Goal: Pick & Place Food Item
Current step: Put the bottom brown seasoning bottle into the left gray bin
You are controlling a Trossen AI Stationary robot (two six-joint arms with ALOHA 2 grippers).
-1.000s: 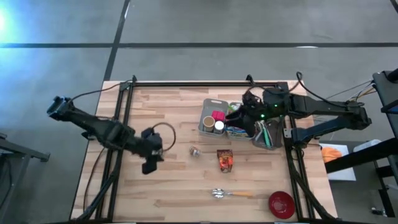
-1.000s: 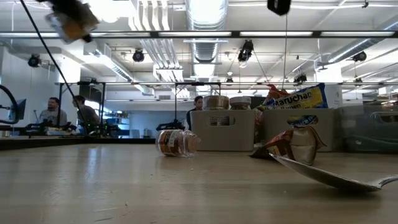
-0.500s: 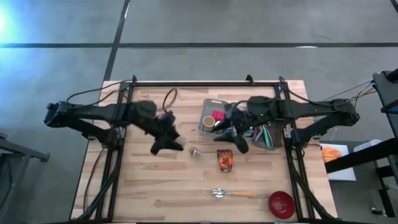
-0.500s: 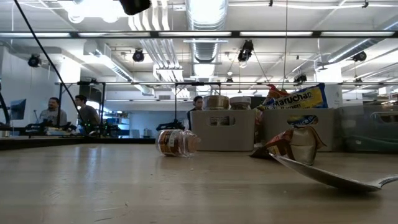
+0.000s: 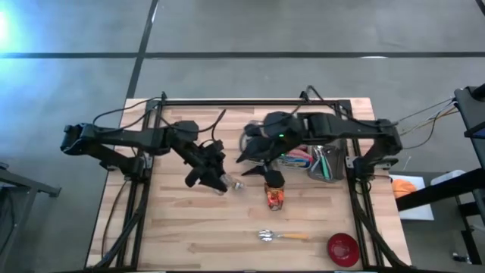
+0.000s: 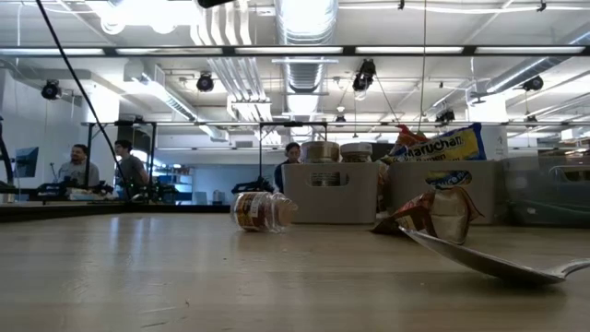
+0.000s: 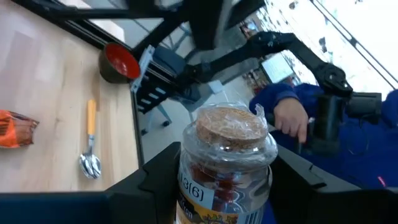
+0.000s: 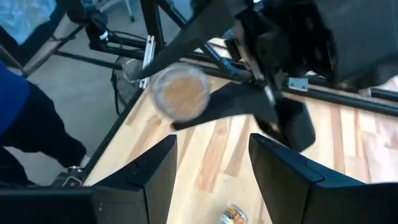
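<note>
Jar (image 5: 236, 184) of food, clear with a cork-coloured lid, is held up in the left gripper; another, small jar lies on its side near the middle of the surface (image 5: 189, 227), touching nothing else. In the low view its long axis runs roughly from 9 to 3 o'clock.

Left gripper (image 5: 214, 179) hangs just beside the small jar in the high view, with the jar at about 4 o'clock from it. Its jaws are closed on the cork-lidded jar. The left wrist view frames the held jar between the two fingers, and the low view shows no gripper near the surface, so it is holding the jar well above the table.

Right gripper (image 5: 269, 173) is at about 2 o'clock from the small jar, its jaws released and empty. It hangs over the orange snack packet (image 5: 274, 197), which lies at 4 o'clock from the small jar.

Judging by this, the left arm already has its jar. The coming move calls for the right gripper to come across to the held jar and take it.
</note>
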